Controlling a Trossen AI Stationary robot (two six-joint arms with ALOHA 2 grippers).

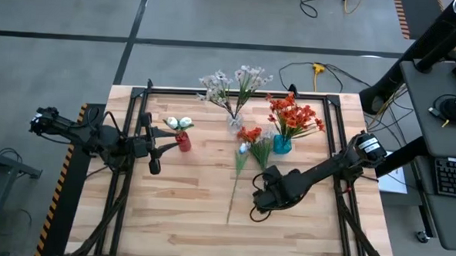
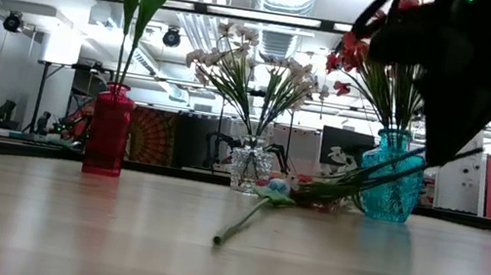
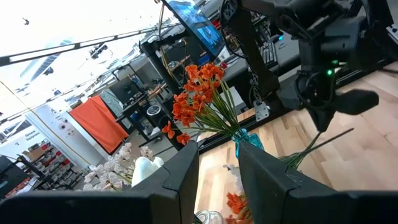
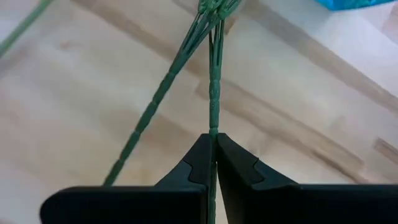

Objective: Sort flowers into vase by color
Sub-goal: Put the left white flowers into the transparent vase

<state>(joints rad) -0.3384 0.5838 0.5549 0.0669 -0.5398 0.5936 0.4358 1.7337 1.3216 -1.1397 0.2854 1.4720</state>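
The right gripper (image 4: 214, 158) sits low over the table (image 1: 185, 219) just right of centre, its fingers pinched shut on the thin green stalk of a loose orange stem (image 1: 250, 134). In its own wrist view the stalk runs straight out from between the pads, with another stalk slanting just beside it, so the grip is near the tail end. That makes sense: holding far from the bloom keeps the head free to be swung toward a vase mouth.

3 vases stand in a row along the far side of the table. The red vase (image 1: 183, 141) at 10 o'clock holds 2 white tulip buds (image 1: 178, 123); the clear vase (image 1: 234, 121) at 12 o'clock holds the pale pink-white sprays (image 1: 234, 83); the blue vase (image 1: 282, 144) at 2 o'clock holds the orange-red blooms (image 1: 294, 115). Each colour already has its own home.

Still unsorted, a small heap lies just in front of the blue vase: the held orange stem, what looks like a pale bud (image 1: 244, 148), though it is small, and a long stalk (image 1: 232, 191) trailing toward 6 o'clock.

The left gripper (image 1: 152, 146) waits beside the red vase at 9 o'clock, fingers parted and empty, clear of the right arm's reach.

The orange stem likely belongs in the blue vase, very near.
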